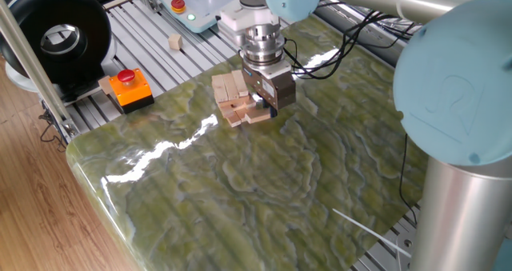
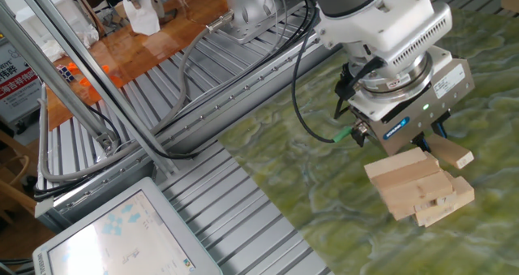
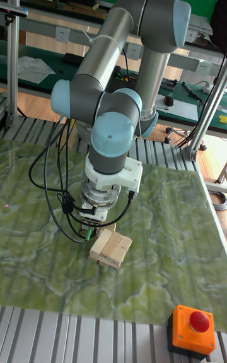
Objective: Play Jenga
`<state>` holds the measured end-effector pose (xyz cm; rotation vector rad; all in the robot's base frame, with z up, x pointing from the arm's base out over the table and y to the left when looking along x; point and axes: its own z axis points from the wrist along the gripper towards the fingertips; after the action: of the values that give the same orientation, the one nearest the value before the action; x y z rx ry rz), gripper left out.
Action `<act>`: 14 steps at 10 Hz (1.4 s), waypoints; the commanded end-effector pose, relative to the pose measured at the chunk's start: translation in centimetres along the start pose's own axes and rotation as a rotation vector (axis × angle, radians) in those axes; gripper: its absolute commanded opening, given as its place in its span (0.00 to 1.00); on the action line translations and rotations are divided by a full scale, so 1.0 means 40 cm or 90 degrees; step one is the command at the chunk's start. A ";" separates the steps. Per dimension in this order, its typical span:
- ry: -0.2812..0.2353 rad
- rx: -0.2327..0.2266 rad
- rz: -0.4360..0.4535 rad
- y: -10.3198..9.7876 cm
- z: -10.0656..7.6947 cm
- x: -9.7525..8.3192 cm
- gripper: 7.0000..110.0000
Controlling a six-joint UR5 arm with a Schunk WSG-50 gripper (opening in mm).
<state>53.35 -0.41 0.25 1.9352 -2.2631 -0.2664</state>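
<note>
The Jenga stack (image 1: pixel 234 99) is a low pile of pale wooden bars in crosswise layers on the green marbled table (image 1: pixel 240 183). It also shows in the other fixed view (image 2: pixel 413 186) and in the tall view (image 3: pixel 111 248). My gripper (image 1: pixel 268 105) stands straight down at the stack's side, touching it. It is shut on one Jenga bar (image 2: pixel 452 154), which sticks out sideways past the stack's upper layers. The fingertips show below the gripper body (image 2: pixel 405 105), and in the tall view the gripper (image 3: pixel 94 229) sits just behind the stack.
An orange box with a red button (image 1: pixel 128 87) stands at the table's back left corner. A small wooden cube (image 1: pixel 174 41) lies on the metal rails behind. A black round device (image 1: pixel 56 35) sits far left. Cables (image 1: pixel 344 43) trail behind the arm. A tablet screen (image 2: pixel 122 234) lies beside the table.
</note>
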 end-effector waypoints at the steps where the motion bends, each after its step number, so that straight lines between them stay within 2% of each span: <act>1: -0.011 -0.036 -0.012 0.033 -0.002 0.000 0.00; 4: -0.010 -0.034 -0.015 0.030 -0.002 0.000 0.00; 5: -0.010 -0.046 -0.015 0.042 -0.003 0.001 0.00; 7: -0.028 -0.073 -0.005 0.068 -0.005 -0.017 0.00; 12: -0.035 -0.086 0.009 0.081 0.000 -0.031 0.00; 14: -0.036 -0.108 0.022 0.101 -0.003 -0.032 0.00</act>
<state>50.25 0.99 0.96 1.8652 -2.2147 -0.4539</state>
